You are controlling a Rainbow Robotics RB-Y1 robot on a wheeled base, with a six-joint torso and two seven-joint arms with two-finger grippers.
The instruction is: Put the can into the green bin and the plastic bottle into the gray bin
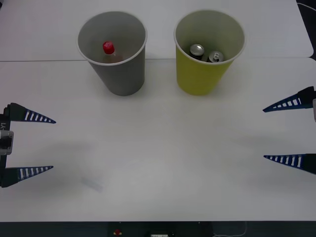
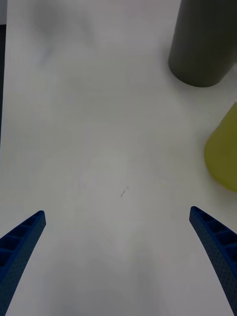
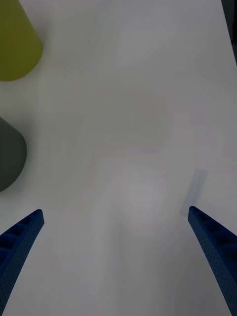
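**Cans in the green bin, bottle in the gray: both grippers stand apart over a white table**

Cans, two of them point(image 1: 197, 50) point(image 1: 215, 57), lie inside the green bin point(image 1: 197, 79), their silver tops showing side by side against its pale inner wall. The green bin stands upright on the white table point(image 1: 163, 163), toward the table's far edge and on the robot's right of the gray bin point(image 1: 121, 76). The two bins are near one another but not touching, with a strip of bare table between them.

The plastic bottle point(image 1: 108, 49) stands inside the gray bin, its red cap pointing up beside the bin's far inner wall; its clear body is hard to make out below the cap.

The left gripper point(image 1: 52, 144) hovers at the table's left side, nearer the robot than the gray bin and well apart from it, its blue ribbed fingers spread wide with nothing between them. In the left wrist view the same spread fingers point(image 3: 22, 237) frame bare table, with the gray bin's side point(image 3: 10, 158) and the green bin's side point(image 3: 17, 47) at one edge.

The right gripper point(image 1: 264, 133) hovers at the table's right side, nearer the robot than the green bin and well apart from it, its fingers likewise spread wide and holding nothing. From the right wrist camera, its fingers point(image 2: 215, 237) flank bare table, the green bin's wall point(image 2: 224, 150) being closer to them than the gray bin's base point(image 2: 202, 44).
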